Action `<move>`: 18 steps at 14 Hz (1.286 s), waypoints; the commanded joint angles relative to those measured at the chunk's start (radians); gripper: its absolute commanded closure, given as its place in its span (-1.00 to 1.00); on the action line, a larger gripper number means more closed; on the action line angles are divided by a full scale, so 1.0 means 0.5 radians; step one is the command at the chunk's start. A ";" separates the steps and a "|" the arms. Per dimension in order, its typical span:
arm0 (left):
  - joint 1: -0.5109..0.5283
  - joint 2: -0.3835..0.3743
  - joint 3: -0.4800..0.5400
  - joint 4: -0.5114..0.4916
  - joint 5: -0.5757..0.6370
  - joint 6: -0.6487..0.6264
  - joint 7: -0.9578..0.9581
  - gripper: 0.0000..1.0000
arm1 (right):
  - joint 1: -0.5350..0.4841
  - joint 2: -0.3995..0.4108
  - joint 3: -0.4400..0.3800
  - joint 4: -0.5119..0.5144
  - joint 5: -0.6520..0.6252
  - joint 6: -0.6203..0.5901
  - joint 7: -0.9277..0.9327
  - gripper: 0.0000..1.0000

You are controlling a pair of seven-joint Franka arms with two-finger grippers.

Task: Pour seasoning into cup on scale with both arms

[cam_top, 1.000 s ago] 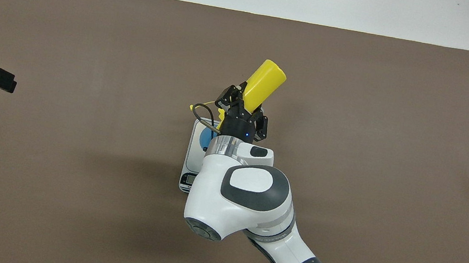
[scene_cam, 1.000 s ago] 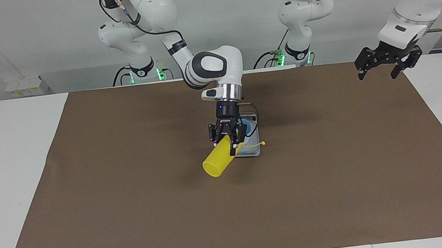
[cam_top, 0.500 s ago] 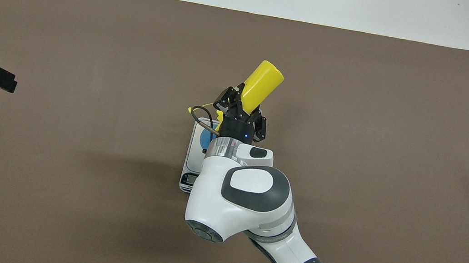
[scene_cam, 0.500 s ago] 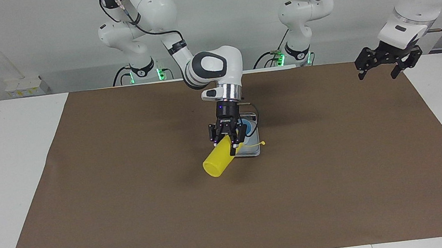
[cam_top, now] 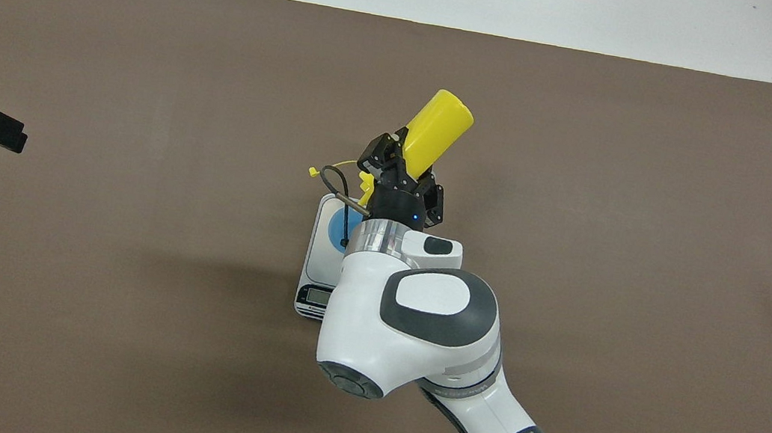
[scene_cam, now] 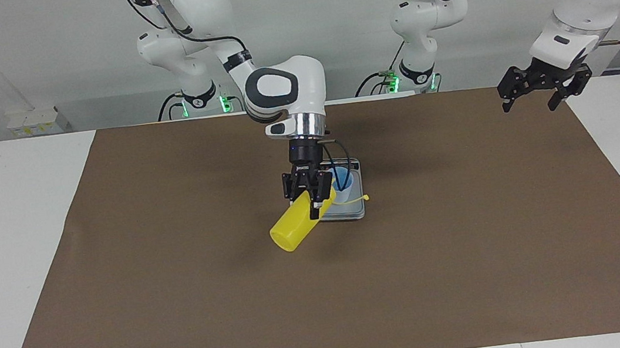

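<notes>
Pour step: right end effector (scene_cam: 309,200) pinches seasoning (scene_cam: 296,228), tipped, nozzle beside cup (scene_cam: 341,181) on scale (scene_cam: 350,209), mid-table. Left end effector (scene_cam: 542,87) spread, waits. Next: move seasoning away from cup and set it down.

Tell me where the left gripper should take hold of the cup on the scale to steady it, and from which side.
Probably the cup's upper wall just under the rim, coming in from the left arm's end of the table. The right gripper holds the tilted seasoning bottle at the cup's other flank, so that approach stays clear. The cup stands upright on the scale; a level sideways pinch suits its taper. The left gripper hangs open.
</notes>
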 commanded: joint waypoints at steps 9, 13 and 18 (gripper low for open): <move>0.020 -0.050 -0.010 -0.046 0.031 0.001 0.025 -1.00 | -0.235 -0.058 0.017 -0.035 1.174 0.049 -0.680 1.00; 0.020 -0.050 -0.010 -0.046 0.031 0.001 0.025 -1.00 | -0.299 -0.058 0.017 -0.032 1.683 -0.061 -1.064 1.00; 0.020 -0.050 -0.010 -0.046 0.031 0.001 0.025 -1.00 | -0.459 -0.067 0.017 -0.019 2.355 -0.371 -1.851 1.00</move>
